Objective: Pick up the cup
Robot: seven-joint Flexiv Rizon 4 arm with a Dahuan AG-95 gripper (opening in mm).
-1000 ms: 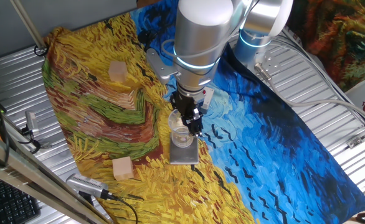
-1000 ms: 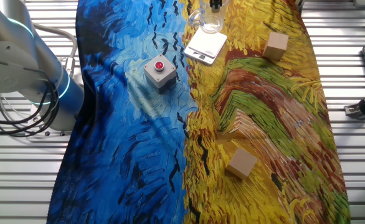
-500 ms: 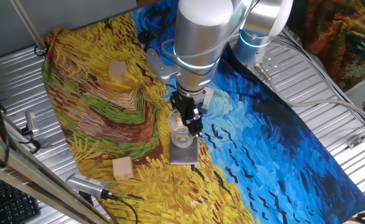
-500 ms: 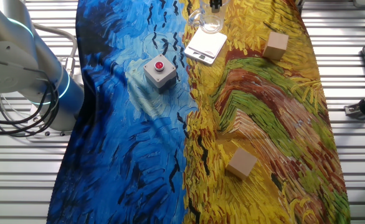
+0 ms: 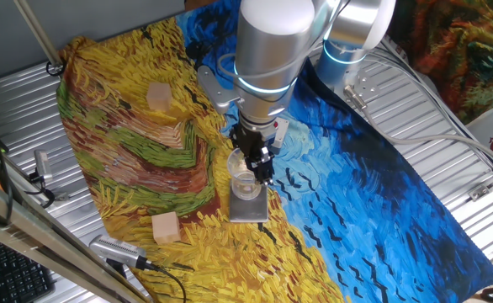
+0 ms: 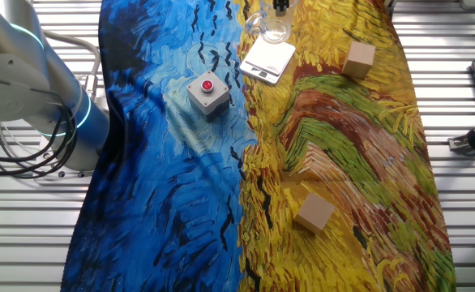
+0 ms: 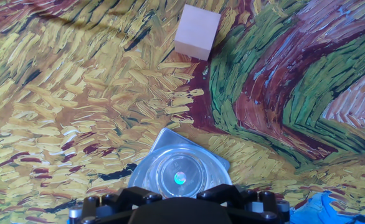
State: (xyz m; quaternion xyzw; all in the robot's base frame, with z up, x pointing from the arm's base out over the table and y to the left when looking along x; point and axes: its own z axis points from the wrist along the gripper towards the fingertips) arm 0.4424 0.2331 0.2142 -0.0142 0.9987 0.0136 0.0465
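Note:
The clear cup (image 5: 241, 173) sits between my gripper (image 5: 258, 168) fingers, just above the flat grey coaster (image 5: 249, 205) in the middle of the painted cloth. The gripper is shut on the cup's rim. In the other fixed view the cup (image 6: 272, 29) is at the top edge, next to the coaster (image 6: 267, 59), and the gripper (image 6: 280, 6) is mostly cut off. In the hand view I look straight down through the cup (image 7: 179, 176) onto the coaster (image 7: 150, 163), with my gripper (image 7: 181, 191) dark at the bottom edge.
Two wooden cubes (image 5: 158, 95) (image 5: 166, 227) lie on the yellow part of the cloth; one cube (image 7: 197, 32) shows ahead in the hand view. A grey box with a red button (image 6: 207, 92) stands on the blue part. A keyboard and cables lie beyond the cloth's edges.

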